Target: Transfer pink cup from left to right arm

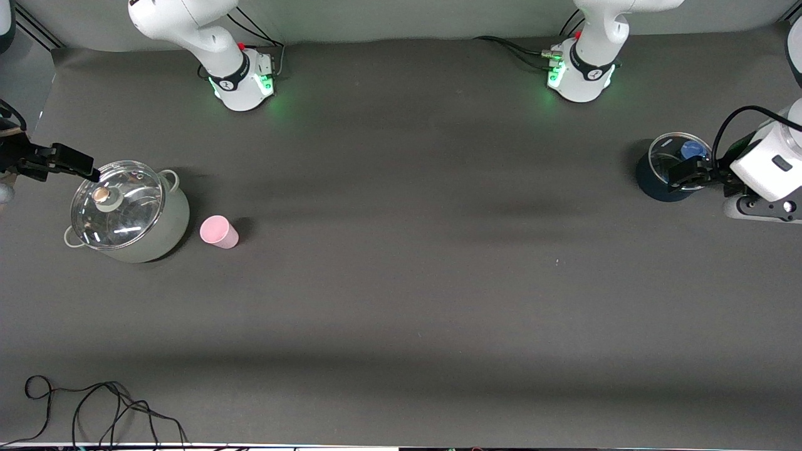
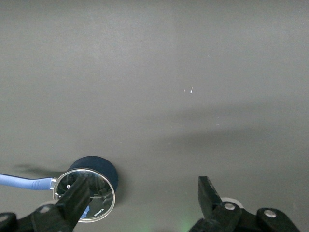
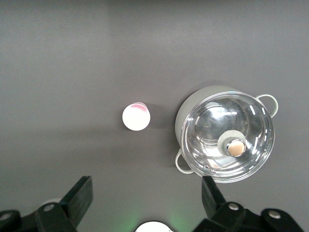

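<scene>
The dark grey surface (image 1: 401, 300) carries all items and shows no obstruction between the two ends.

The right arm (image 1: 188, 31) and the left arm (image 1: 601, 31) stand on their bases along the top of the front view. Each reaches out to its own end of the surface.

A pale pot (image 1: 135, 216) with two loop handles and a glass lid (image 1: 116, 203) sits at the right arm's end. The lid is seated on the pot and has a round knob (image 1: 105, 196) at its middle.

The right hand (image 1: 69, 161) hangs over the edge of that pot. Its jaws stand wide apart with nothing between them, as the right wrist view confirms (image 3: 145, 198).

A dark blue saucepan (image 1: 667, 175) with a glass lid sits at the left arm's end. Its blue handle (image 2: 24, 182) shows in the left wrist view.

The left hand (image 1: 689, 174) hangs to one side of that saucepan, with its jaws spread and empty (image 2: 142, 195).

The pink cup (image 1: 218, 231) stands upright on the surface just beside the pale pot, toward the left arm's end from the right hand and apart from it. It is well apart from the left hand. The pot is the only item close to the cup.

A loose black cable (image 1: 94, 407) lies near the front camera, well apart from both hands.
</scene>
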